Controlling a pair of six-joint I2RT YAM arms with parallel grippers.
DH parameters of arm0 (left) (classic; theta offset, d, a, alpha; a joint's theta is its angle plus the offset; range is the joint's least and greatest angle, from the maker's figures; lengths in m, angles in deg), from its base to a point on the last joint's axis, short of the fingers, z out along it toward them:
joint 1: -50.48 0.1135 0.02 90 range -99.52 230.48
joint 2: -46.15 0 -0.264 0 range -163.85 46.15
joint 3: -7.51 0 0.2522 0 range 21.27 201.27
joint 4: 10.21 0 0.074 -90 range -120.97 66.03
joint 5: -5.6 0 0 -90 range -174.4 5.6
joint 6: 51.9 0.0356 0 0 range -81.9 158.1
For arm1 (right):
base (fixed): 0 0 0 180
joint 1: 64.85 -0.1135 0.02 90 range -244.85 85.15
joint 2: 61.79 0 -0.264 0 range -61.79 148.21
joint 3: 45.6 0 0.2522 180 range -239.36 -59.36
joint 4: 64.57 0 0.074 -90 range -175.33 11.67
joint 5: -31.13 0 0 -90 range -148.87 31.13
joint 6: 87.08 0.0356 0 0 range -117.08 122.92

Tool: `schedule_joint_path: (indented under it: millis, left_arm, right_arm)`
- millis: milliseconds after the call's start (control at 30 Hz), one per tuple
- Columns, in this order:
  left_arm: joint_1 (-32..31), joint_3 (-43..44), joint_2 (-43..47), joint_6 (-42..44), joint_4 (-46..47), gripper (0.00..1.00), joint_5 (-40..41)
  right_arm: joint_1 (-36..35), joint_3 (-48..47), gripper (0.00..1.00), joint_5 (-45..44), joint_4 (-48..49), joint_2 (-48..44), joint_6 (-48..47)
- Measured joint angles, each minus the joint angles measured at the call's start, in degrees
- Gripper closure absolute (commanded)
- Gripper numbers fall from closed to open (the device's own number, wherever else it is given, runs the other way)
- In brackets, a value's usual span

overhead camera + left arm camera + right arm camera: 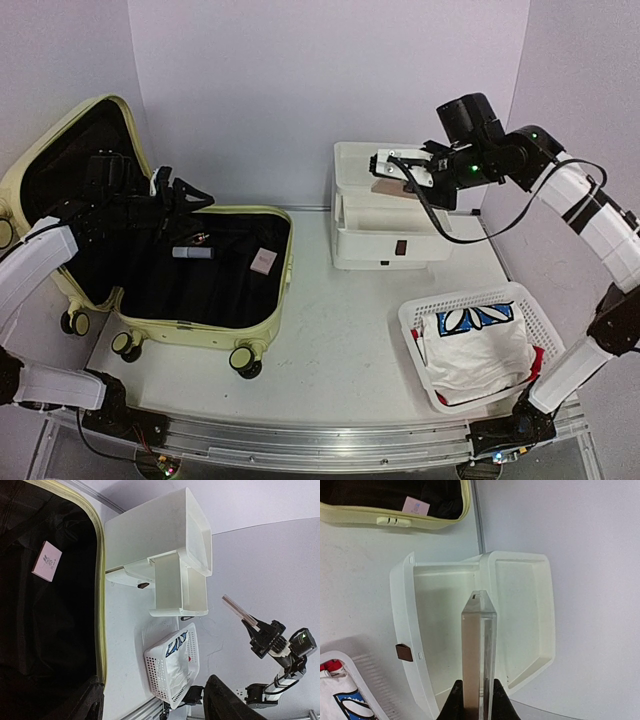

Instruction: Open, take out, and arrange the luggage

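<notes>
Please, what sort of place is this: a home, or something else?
Probably a robotics lab test cell. A left arm and a right arm stand at a metal rail, plain pale walls close in the white table, and the luggage, drawer box and basket look like staged props.

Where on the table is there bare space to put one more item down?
The widest bare patch of white table lies between the open pale yellow-green hard-shell suitcase, the white plastic drawer box and the white mesh basket. A narrow strip also runs between suitcase and box. The right front is crowded.
</notes>
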Motion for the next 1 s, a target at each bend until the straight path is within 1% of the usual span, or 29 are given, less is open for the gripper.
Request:
schedule_joint_path:
  millis: [233,533,733,1000]
  left_arm:
    - [0.00,0.00,0.13,0.20,0.00,0.32,-0.59]
    - [0.00,-0.11,1.31,0.24,0.00,0.32,-0.94]
    - [0.04,-0.72,2.49,0.24,0.00,0.32,-0.92]
    - [0.52,-1.22,3.54,0.28,-0.02,0.32,-0.92]
  right_arm:
    - [4.68,-1.62,1.00,2.75,-2.60,6.56,-0.59]
    - [6.21,-7.45,1.00,3.80,-2.69,17.40,-3.13]
    - [6.75,-9.90,1.00,3.10,-0.07,23.26,-4.55]
    - [8.04,-9.46,1.00,3.48,6.40,26.14,-7.45]
